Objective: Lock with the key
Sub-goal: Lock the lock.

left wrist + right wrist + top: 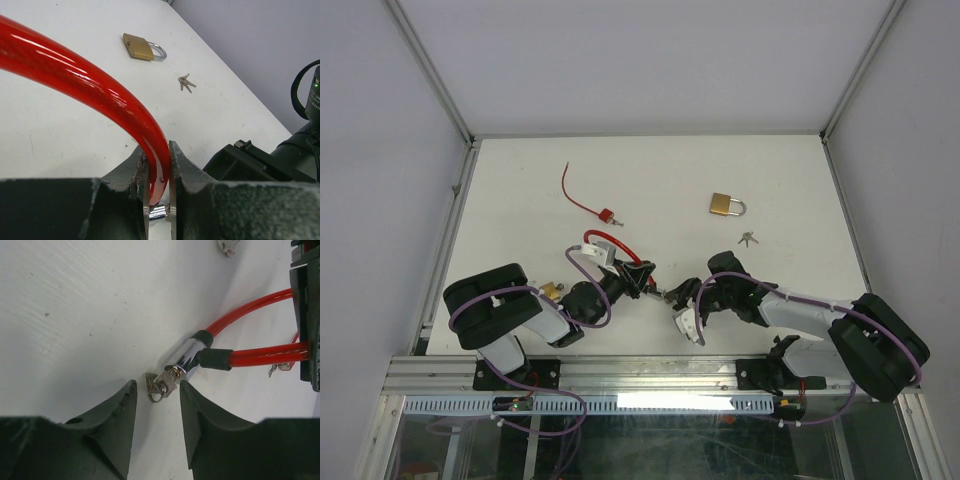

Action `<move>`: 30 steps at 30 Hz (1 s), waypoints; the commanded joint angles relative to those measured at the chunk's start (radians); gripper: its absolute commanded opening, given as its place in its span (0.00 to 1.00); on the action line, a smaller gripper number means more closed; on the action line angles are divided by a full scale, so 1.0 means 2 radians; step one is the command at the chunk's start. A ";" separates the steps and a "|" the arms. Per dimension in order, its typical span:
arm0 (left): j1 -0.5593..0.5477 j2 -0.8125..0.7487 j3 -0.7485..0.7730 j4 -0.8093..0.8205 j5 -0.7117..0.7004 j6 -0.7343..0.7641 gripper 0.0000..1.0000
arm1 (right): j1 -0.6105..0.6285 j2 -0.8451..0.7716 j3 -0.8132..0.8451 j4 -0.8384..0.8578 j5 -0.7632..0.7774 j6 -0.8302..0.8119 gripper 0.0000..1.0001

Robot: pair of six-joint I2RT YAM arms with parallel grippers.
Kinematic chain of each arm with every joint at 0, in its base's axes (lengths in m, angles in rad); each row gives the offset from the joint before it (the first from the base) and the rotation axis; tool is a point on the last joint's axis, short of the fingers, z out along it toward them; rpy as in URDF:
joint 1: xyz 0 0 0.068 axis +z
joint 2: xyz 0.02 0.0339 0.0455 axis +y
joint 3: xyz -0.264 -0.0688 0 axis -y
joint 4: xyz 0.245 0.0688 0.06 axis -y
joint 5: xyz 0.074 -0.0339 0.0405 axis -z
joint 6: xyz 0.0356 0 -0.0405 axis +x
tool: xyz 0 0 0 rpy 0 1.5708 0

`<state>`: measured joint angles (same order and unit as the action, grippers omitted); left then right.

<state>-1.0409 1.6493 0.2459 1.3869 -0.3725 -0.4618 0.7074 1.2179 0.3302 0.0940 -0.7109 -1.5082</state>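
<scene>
From above, the white bench (520, 200) carries both arms at the bottom of the frame. The left claw (642, 280) reaches toward the centre and is closed on the cable lock (610, 237), whose red loop arches up and to the left of it. The right claw (672, 297) comes in from the right and meets the lock's end just below centre. The key there is too small to make out. In the upper middle lies a small red padlock (606, 213) with a thin red wire. To the right of centre lie a brass padlock (725, 204) and, just below it, a bunch of keys (748, 238), apart from it.

In the left wrist view, the left claw (157, 175) clamps the lock's red cable (100, 85) tightly between its two fingers (187, 175). The cable sweeps up to the upper left of the frame. A chrome part shows below the grip at the bottom edge. The brass padlock (139, 46) and the bunch of keys (186, 83) lie farther up the bench.

In the right wrist view, the right claw (157, 385) stands partly open, a finger (107, 425) on each side of the key (162, 382). The key sits in the end of the lock's chrome barrel (187, 355), its ring hanging at lower left. The right-hand fingertip is just beside the key, and I cannot tell if it touches. The left-hand one is apart. Two runs of red cable lead from the barrel to the right edge.
</scene>
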 commanded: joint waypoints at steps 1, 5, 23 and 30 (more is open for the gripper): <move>-0.002 0.011 -0.007 -0.025 0.011 0.005 0.00 | 0.010 0.004 -0.003 0.050 0.001 0.009 0.41; -0.002 0.011 -0.007 -0.025 0.011 0.004 0.00 | 0.012 0.006 -0.008 0.074 0.001 0.009 0.41; -0.002 0.013 -0.009 -0.020 0.011 0.002 0.00 | 0.015 0.016 -0.013 0.084 0.034 0.075 0.26; -0.002 0.014 -0.011 -0.014 0.012 0.000 0.00 | 0.015 0.018 -0.018 0.098 0.035 0.086 0.26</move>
<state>-1.0409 1.6501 0.2459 1.3880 -0.3717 -0.4671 0.7311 1.2518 0.2962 0.2291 -0.6426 -1.3743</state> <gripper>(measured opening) 0.152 0.273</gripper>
